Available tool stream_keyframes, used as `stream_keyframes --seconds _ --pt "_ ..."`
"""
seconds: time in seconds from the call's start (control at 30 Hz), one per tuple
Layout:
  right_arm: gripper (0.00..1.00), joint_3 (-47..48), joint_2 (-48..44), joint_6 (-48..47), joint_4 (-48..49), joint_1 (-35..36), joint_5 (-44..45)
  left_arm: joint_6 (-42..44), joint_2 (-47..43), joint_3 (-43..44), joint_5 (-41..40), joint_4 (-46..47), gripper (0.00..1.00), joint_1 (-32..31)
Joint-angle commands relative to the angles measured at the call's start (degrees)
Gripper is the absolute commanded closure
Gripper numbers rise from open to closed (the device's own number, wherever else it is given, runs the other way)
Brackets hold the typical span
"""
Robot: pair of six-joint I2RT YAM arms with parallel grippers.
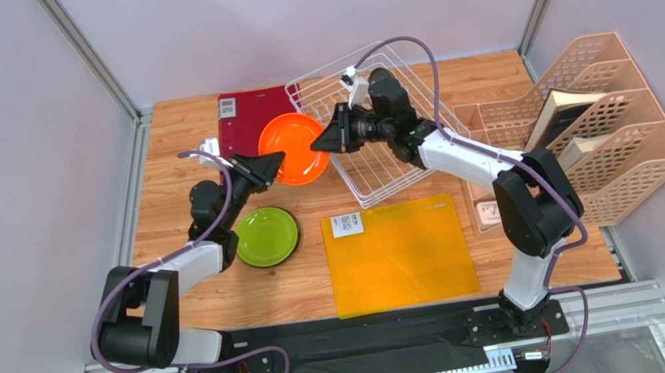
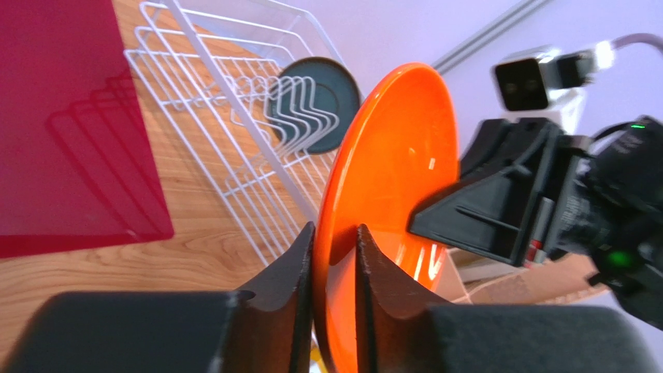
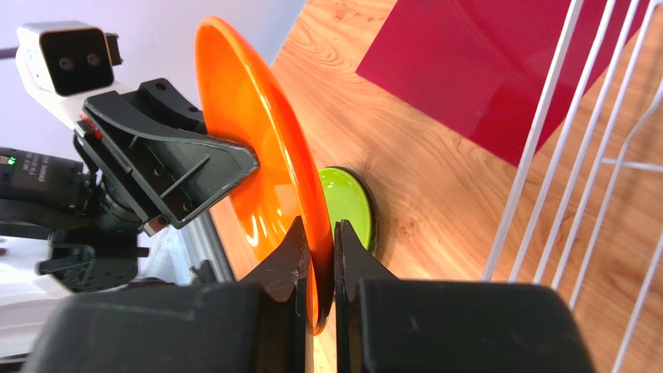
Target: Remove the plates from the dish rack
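Left wrist: L gripper [image 2: 335, 237] pinches orange plate [image 2: 393, 148].

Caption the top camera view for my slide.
Left gripper and right gripper pinch opposite edges of the orange plate beside the dish rack; lime green plate lies nearby.

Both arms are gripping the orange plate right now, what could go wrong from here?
The left gripper and right gripper both clamp the orange plate at opposite rims; if either arm moves before the other lets go, it may twist or slip out. Each grip is a thin edge pinch, so after a release the plate might swing and drop onto the table. The lime green plate lies near the left arm; setting down there risks a knock.
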Motion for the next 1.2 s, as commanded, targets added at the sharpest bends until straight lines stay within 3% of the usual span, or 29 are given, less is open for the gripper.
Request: stream_keyframes --seconds 0.0,0.07,0.1,0.17,0.2,0.3,0.47,0.53,0.7,0.87,1.0,1.17 --pt "1.0 3.5 0.76 2.73 5.37 0.63 -5.67 0.38 0.92 0.58 1.0 4.39 0.86 0.08" --pt "0.98 3.94 1.37 2.56 5.02 0.54 -5.94 0.55 0.92 0.14 1.09 4.66 1.0 0.08" --pt "0.83 4.11 1.38 2.64 4.93 0.63 -5.77 0.73 0.75 -0.64 1.09 5.01 1.0 0.08" --pt "0.72 4.29 1.73 2.12 4.58 0.63 -5.59 1.52 0.22 -1.52 0.3 5.01 1.0 0.08" --pt "0.51 4.38 1.82 2.03 4.23 0.63 -5.24 1.87 -0.56 -2.49 -0.05 4.92 1.0 0.08" --pt "0.32 4.9 1.73 -0.25 1.51 0.46 -2.52 3.8 -3.54 -4.86 -2.07 3.0 1.0 0.08" --pt "0.27 5.61 -0.81 -7.62 -6.93 -0.51 9.07 9.07 -13.12 -8.03 -7.87 -8.41 1.0 0.08" --pt "0.27 5.7 -2.3 -9.57 -9.98 -1.03 13.73 11.01 -19.71 -9.17 -11.54 -17.72 1.0 0.08" --pt "0.26 5.78 -4.51 -12.73 -11.95 -3.41 20.77 12.77 -36.38 -13.38 -19.2 -37.3 1.0 0.08" --pt "0.23 8.15 -4.16 -15.37 -13.97 -5.78 30.87 13.65 -46.08 -15.5 -24.22 -49.54 1.0 0.08" --pt "0.23 11.14 -2.49 -18.01 -15.02 -6.66 37.54 12.69 -47.15 -18.05 -26.86 -51.33 1.0 0.08" --pt "0.23 16.75 1.02 -20.38 -16.43 -8.07 39.76 11.28 -45.49 -22.71 -28.97 -45.71 1.0 0.08"
